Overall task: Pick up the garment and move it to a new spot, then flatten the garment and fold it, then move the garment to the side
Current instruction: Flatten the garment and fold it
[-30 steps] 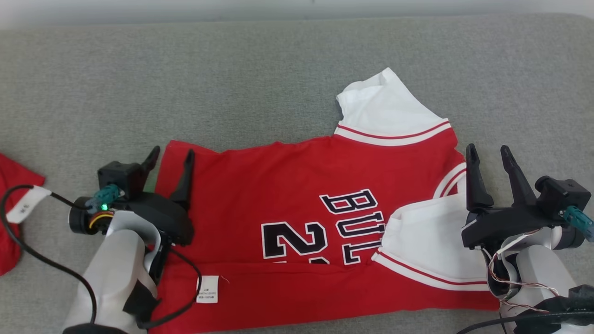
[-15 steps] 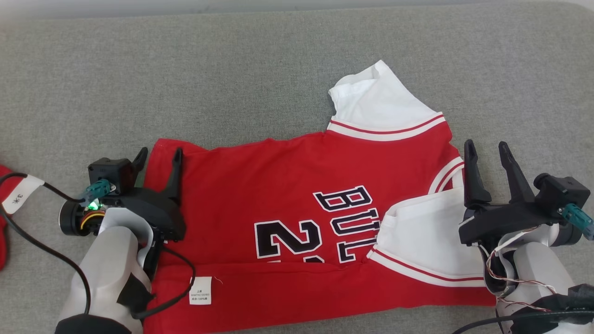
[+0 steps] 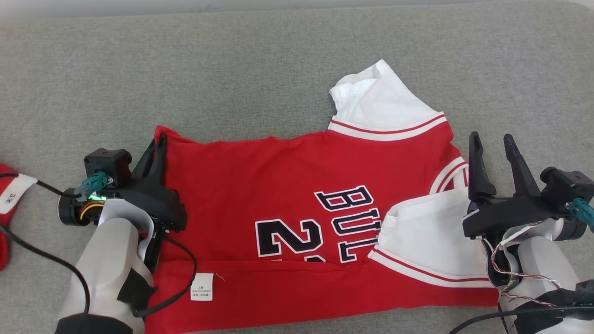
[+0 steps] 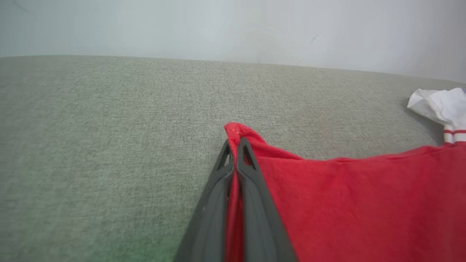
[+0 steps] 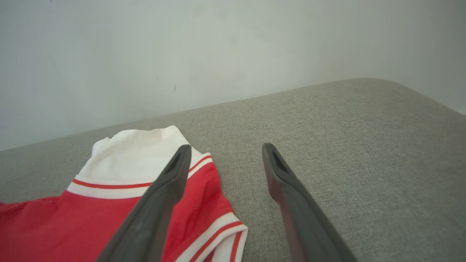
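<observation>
Left gripper (image 4: 236,145) pinched shut on garment (image 3: 287,176) far-left corner; right gripper (image 3: 492,141) stood wide, empty, straddling right edge. Pinch possibly single-layer; right needed matching clamp before lift

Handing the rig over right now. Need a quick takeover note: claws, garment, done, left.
Left claw: shut on the far left corner of the red jersey.
Right claw: open, holding nothing, beside the jersey's right edge.
Jersey: spread on the grey cushion, near edge folded over, near white sleeve turned in over the lettering, far white sleeve sticking out.
Done, it seems: laid out, first fold in.
Left: finish folding, then move it aside.
</observation>
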